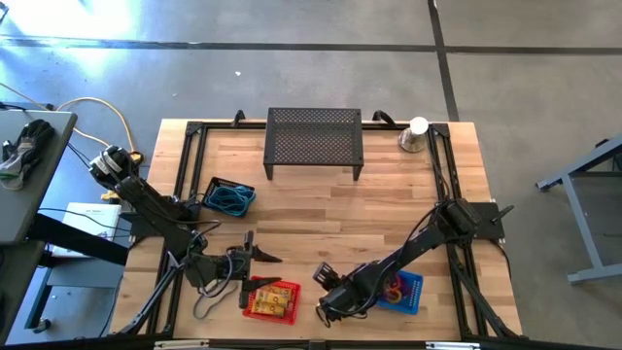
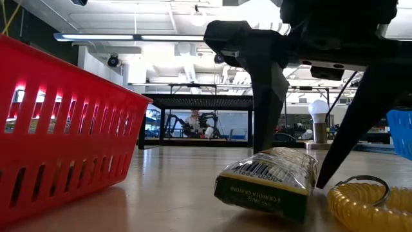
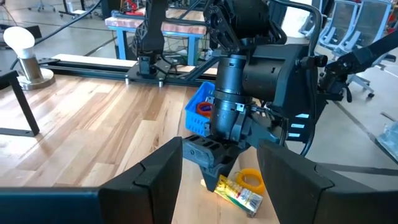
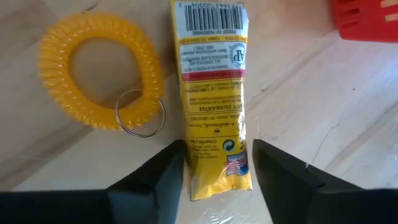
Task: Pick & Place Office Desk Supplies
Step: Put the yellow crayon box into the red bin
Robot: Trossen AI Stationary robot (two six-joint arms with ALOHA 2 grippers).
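Observation:
A yellow flat packet (image 4: 214,81) with a barcode lies on the table. My right gripper (image 4: 217,152) is open and points down over its lower end, one finger on each long side; the low view shows the same straddle (image 2: 293,164). A yellow coil loop with a metal ring (image 4: 99,71) lies beside the packet. My left gripper (image 1: 260,256) is open and hovers left of the right arm, above the red basket (image 1: 272,299) of yellow items. Its wrist view shows the packet (image 3: 239,194) under the right gripper. My right gripper's fingers (image 4: 168,171) come from above and stand close beside the packet's two long edges near one end (image 4: 214,177), across its length. I cannot tell whether they touch it. The packet lies flat on the table.
A blue basket (image 1: 400,292) with small rings sits right of the right gripper. A black basket (image 1: 228,197) holds teal loops. The black mesh stand (image 1: 314,141) and the silver cone with a white ball (image 1: 416,136) stand at the far edge. Bare wood lies mid-table.

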